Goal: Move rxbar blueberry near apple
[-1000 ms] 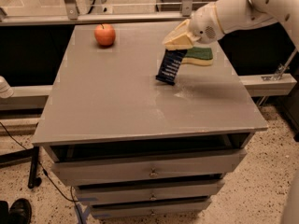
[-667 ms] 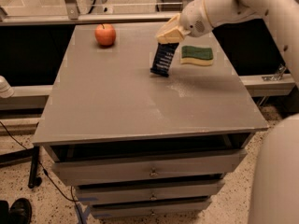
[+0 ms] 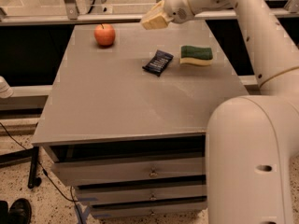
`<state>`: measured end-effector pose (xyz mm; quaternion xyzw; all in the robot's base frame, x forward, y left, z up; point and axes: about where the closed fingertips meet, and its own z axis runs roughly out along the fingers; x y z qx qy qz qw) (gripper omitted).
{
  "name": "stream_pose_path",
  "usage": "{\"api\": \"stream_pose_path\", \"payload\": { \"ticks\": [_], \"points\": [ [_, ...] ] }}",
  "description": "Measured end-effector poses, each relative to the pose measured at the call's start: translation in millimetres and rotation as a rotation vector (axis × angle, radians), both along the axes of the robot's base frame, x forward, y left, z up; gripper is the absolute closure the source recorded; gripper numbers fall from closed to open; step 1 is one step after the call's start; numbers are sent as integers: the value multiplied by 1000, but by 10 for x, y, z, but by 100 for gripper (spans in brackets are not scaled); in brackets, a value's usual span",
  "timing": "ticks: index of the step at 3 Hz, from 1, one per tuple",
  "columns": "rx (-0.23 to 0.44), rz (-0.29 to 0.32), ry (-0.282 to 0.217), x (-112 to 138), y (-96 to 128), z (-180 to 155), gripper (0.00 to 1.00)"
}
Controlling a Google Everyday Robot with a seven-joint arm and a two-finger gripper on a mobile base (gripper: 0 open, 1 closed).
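"Where's the rxbar blueberry (image 3: 158,62)?"

"Flat on the table (image 3: 117,106), toward the far side. It's a thin dark navy rectangle with a crinkly wrapper and pale print, turned on a slant."

"And the apple (image 3: 104,35)?"

"Well off to the bar's left, near the far left corner. It's round and red-orange, has a smooth skin, and a short stem pokes up."

"What's that next to the bar?"

"A sponge (image 3: 196,55), just to its right and not touching it. It's a soft-looking block, rough green on top and yellow underneath."

"The gripper (image 3: 154,20)?"

"It's up in the air over the table's far edge, between apple and sponge and above the bar, well clear of it. The tip is a pale beige wedge on a smooth, rounded white arm (image 3: 252,27). I can't tell from here whether it's spread or closed."

"And the table itself?"

"A matte grey slab, flat and square-cornered, with grey drawers (image 3: 131,171) stacked below. Each has a small metal knob (image 3: 152,173). Speckled floor (image 3: 51,204) underneath."
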<state>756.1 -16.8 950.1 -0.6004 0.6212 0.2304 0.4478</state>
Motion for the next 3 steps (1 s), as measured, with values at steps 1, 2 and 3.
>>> {"api": "stream_pose_path", "payload": {
  "ticks": [1, 2, 3],
  "points": [
    [34, 18, -3, 109, 298, 74, 100],
    [35, 23, -2, 117, 333, 67, 82],
    [36, 27, 1, 121, 371, 44, 59]
  ]
}}
